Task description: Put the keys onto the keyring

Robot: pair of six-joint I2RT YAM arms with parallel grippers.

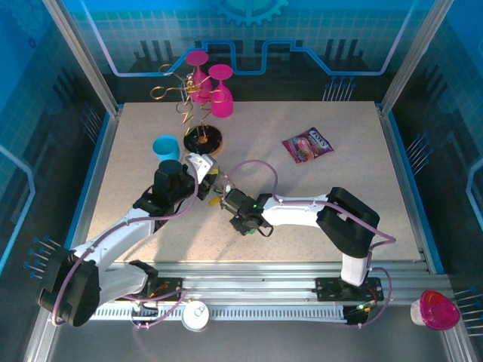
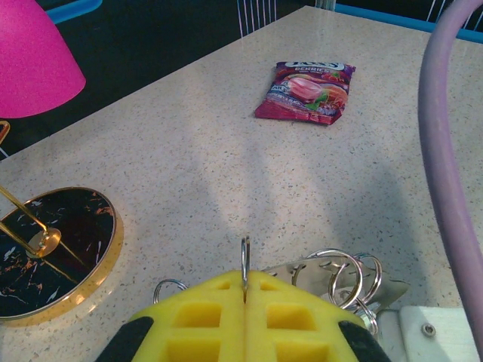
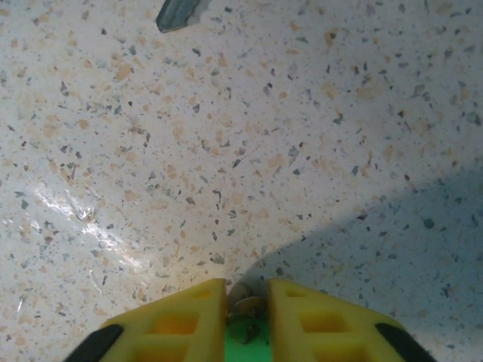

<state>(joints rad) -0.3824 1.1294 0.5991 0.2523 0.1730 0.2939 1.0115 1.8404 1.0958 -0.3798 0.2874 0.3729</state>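
Speckled tabletop (image 1: pixel 304 235), centre: your left gripper (image 2: pixel 244 282) pinched the thin wire keyring (image 2: pixel 244 258) upright; your right gripper (image 3: pixel 247 291) clamped 1 green-headed key (image 3: pixel 246 333); silver split rings (image 2: pixel 343 275) lay just beside the keyring.

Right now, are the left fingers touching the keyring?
Touching. Left wrist view: the yellow left fingers are pressed shut, with the thin wire of the keyring sticking up from the seam between them.
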